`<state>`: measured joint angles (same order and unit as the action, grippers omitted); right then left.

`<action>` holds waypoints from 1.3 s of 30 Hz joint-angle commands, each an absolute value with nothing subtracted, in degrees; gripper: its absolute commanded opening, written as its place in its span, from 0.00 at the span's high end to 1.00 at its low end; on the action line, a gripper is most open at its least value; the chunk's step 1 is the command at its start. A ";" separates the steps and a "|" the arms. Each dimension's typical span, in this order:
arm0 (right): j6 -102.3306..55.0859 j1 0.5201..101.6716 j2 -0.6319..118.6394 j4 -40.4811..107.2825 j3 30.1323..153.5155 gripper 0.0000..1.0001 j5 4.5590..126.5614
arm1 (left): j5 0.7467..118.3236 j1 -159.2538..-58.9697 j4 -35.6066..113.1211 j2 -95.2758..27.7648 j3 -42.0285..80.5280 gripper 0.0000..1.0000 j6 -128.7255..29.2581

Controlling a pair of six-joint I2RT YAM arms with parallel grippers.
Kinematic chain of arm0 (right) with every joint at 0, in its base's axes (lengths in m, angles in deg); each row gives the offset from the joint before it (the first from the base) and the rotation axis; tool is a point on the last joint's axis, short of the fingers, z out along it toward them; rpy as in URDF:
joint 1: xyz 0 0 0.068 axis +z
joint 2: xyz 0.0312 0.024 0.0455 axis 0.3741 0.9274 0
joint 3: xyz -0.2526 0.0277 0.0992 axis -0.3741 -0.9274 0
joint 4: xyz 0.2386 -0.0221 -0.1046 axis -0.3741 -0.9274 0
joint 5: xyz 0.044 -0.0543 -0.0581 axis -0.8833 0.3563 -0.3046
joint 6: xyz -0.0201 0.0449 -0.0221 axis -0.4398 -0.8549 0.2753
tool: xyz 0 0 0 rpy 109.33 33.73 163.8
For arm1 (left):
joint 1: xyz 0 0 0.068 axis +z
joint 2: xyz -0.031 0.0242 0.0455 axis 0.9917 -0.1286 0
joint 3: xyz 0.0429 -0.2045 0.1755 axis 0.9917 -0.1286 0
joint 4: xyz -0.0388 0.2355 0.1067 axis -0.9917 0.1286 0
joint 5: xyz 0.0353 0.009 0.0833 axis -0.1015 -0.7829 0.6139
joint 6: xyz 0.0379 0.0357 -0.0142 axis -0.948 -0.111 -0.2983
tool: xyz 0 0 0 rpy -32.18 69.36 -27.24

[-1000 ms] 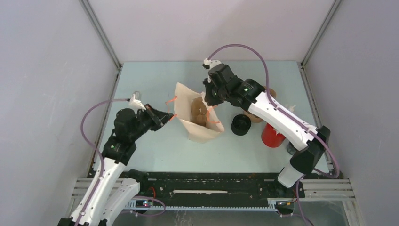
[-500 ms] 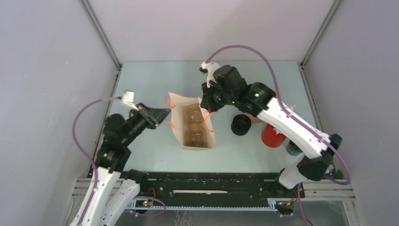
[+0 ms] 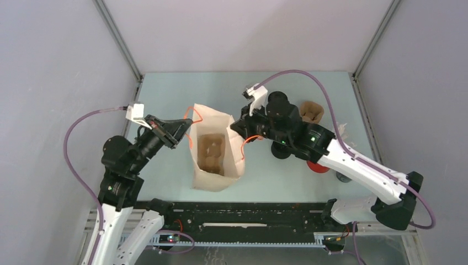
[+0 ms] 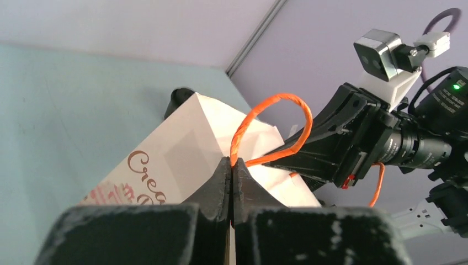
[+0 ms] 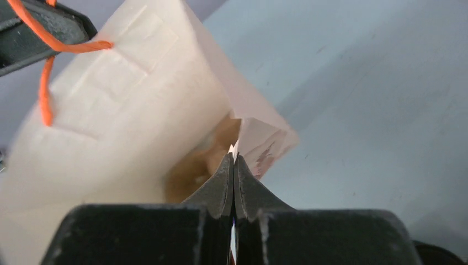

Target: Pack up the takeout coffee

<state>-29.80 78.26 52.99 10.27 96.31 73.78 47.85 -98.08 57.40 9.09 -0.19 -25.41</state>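
Bag (image 3: 212,117) open upward, carrier (image 3: 212,152) inside, flanked by left arm (image 3: 132,154), right arm (image 3: 331,154)

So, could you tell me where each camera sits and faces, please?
Top external: above and behind the arms, looking down at the table; both arms show.
Left wrist: on the left arm, looking across the paper bag; left gripper shut on its orange handle.
Right wrist: on the right arm, looking into the bag; right gripper pinching its rim.
Shared: all show the bag.

Bright, even, diffuse light with faint shadows; overhead view is sharp, wrist views blur close up.
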 commanded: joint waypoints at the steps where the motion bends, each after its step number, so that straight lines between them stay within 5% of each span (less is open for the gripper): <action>1: -25.35 79.53 48.07 25.58 93.26 0.99 77.54 | 45.32 -97.73 51.84 11.70 0.52 1.00 -30.11; 11: -19.87 84.37 47.40 42.41 83.43 1.00 86.74 | 45.77 -97.73 46.89 15.06 -7.99 1.00 -32.33; 22: -23.59 84.37 50.92 40.24 83.07 1.00 89.35 | 48.36 -97.73 47.98 15.59 -11.16 1.00 -33.18; 27: -29.79 84.17 49.95 34.51 83.10 0.89 90.35 | 56.88 -97.69 60.82 9.95 -3.13 1.00 -32.62; 34: -37.82 81.94 46.70 21.83 83.07 0.84 87.34 | 53.24 -97.33 68.35 1.92 6.58 1.00 -35.42; 39: -37.76 81.11 44.02 19.67 83.45 0.62 85.09 | 46.31 -96.02 67.88 -1.27 8.60 1.00 -36.96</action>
<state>-35.59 81.76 48.12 21.61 82.56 87.46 52.14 -97.33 67.65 0.22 4.42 -34.24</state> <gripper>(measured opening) 0.304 0.010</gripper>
